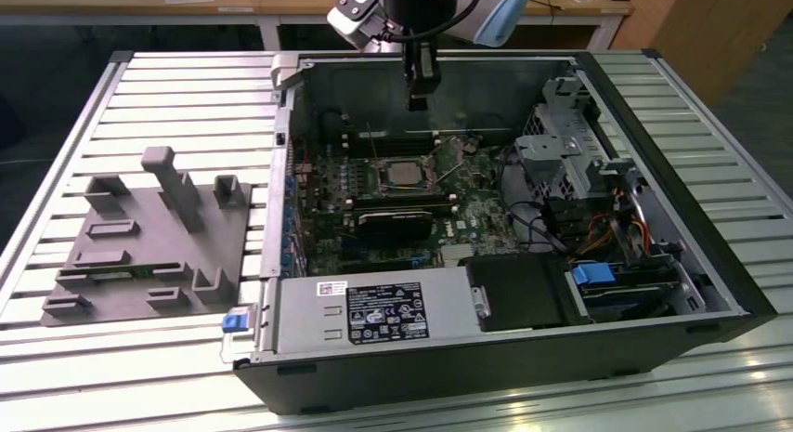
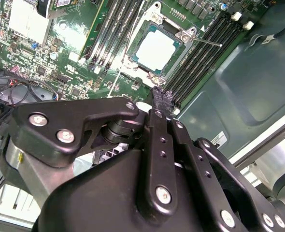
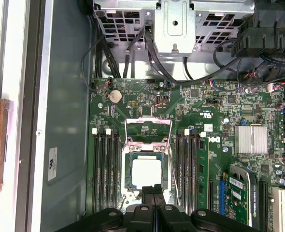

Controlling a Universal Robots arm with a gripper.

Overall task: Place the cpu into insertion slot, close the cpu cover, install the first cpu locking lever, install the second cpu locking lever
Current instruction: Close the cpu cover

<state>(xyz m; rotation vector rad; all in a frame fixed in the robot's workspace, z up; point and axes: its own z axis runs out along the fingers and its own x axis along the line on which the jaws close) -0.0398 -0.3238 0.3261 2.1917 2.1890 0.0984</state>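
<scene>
The cpu (image 1: 399, 175) is a small square chip with a silver top, and it lies flat in the insertion slot (image 3: 128, 175) on the green board. Both wrist views show it (image 2: 156, 47) (image 3: 146, 173). The cpu cover (image 3: 146, 150) stands open beside the chip as a thin metal frame. Thin wire locking levers (image 3: 174, 169) (image 2: 206, 41) stick out beside the socket, away from its frame. My gripper (image 1: 419, 99) hangs above the board near the case's far wall, shut and holding nothing. Its black fingertips (image 3: 154, 193) (image 2: 161, 96) sit just off one edge of the socket.
Long black memory slots (image 3: 106, 169) flank the socket on both sides. A black graphics card (image 1: 394, 226), the power supply (image 1: 371, 311), a drive cage (image 1: 558, 153) and loose cables (image 3: 133, 53) crowd the case. A grey fixture block (image 1: 149, 237) sits at the exterior view's left.
</scene>
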